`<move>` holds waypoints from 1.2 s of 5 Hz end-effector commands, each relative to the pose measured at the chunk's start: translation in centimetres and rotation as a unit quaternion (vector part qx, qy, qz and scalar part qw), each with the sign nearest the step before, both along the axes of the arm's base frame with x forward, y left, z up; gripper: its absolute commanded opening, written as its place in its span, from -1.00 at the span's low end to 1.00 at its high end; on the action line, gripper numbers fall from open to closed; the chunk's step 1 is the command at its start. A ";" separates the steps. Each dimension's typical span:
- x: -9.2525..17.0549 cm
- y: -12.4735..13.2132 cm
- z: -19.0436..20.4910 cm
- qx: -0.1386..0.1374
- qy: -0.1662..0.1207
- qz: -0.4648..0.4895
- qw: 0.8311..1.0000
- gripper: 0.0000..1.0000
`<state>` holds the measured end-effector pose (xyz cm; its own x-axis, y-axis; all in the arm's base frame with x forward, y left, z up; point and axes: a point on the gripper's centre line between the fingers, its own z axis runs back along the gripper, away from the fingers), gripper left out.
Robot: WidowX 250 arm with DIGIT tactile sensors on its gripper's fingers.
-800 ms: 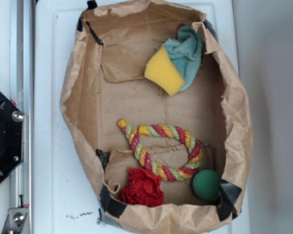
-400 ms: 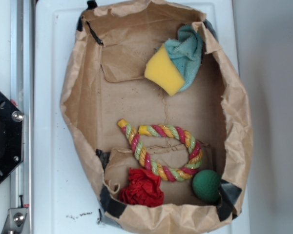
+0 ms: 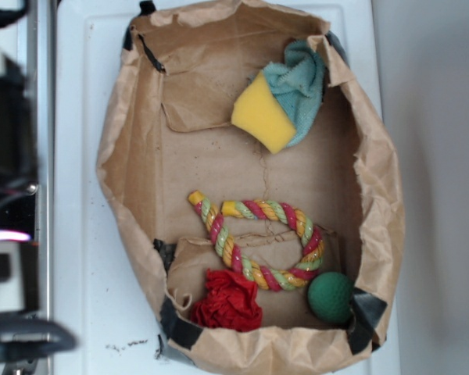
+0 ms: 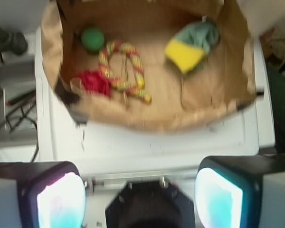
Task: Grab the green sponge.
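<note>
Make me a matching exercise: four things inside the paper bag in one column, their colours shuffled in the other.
Things:
1. sponge
2. foam block
3. ball
4. crumpled cloth

Colours:
A. red
B. dark green
C. pale teal-green
D. yellow

Pairs: 1-C, 2-D, 3-B, 4-A

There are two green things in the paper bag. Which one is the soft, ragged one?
The green sponge, pale teal, tucked behind the yellow foam block at the far corner; the dark green ball is round and smooth.
</note>
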<state>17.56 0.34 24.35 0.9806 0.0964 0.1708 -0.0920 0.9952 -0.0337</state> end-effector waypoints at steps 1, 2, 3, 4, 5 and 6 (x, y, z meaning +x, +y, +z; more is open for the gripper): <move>4.6 2.2 -0.6 -0.001 -0.048 0.018 0.999 1.00; 6.0 3.0 -3.1 -0.004 -0.052 0.009 0.999 1.00; 6.4 3.1 -3.9 -0.004 -0.057 0.006 0.998 1.00; 6.4 3.1 -3.9 -0.004 -0.057 0.006 0.998 1.00; 6.4 3.1 -3.9 -0.004 -0.057 0.006 0.998 1.00; 6.4 3.1 -3.9 -0.004 -0.057 0.006 0.998 1.00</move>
<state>23.94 2.88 19.48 0.9601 0.0967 0.2624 -0.0862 0.9950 -0.0511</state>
